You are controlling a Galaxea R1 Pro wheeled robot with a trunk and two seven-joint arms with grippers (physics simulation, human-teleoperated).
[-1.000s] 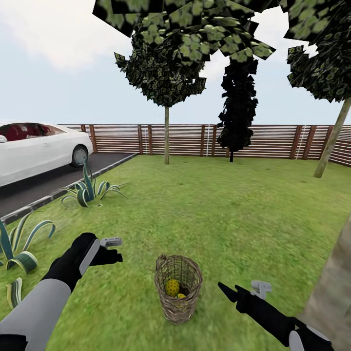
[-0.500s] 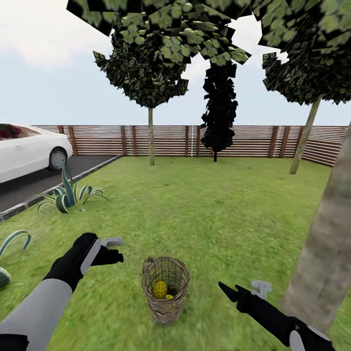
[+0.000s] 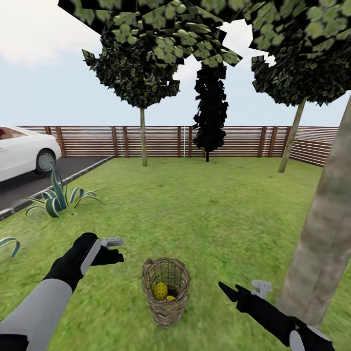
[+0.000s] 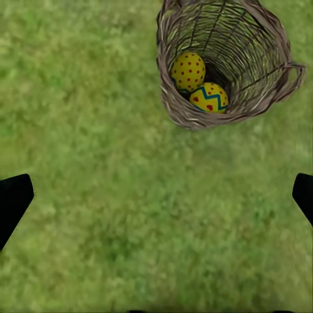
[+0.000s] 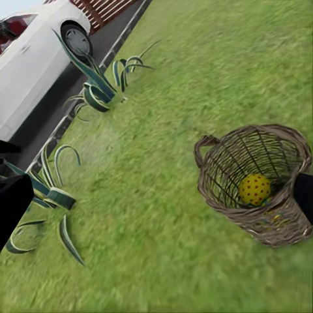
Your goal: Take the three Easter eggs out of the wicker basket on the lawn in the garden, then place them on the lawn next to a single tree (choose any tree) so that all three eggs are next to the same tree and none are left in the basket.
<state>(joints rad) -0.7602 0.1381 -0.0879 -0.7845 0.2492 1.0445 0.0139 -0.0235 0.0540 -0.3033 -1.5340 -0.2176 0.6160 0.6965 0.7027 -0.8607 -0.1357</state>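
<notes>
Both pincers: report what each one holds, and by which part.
Nothing is held. The left pincer and right pincer hang open over the green lawn, either side of the brown woven wicker basket.

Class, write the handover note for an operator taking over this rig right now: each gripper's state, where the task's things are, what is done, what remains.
Left gripper: open, empty, beside the wicker basket.
Right gripper: open, empty, on the basket's other side.
Basket stands on the lawn. Inside: a red-dotted egg and a blue-zigzag egg; a third cannot be made out.
Nearest tree is on the robot's right.
Done: nothing; no eggs lie on the grass.
Left: lift out every egg and set all beside one tree.
</notes>
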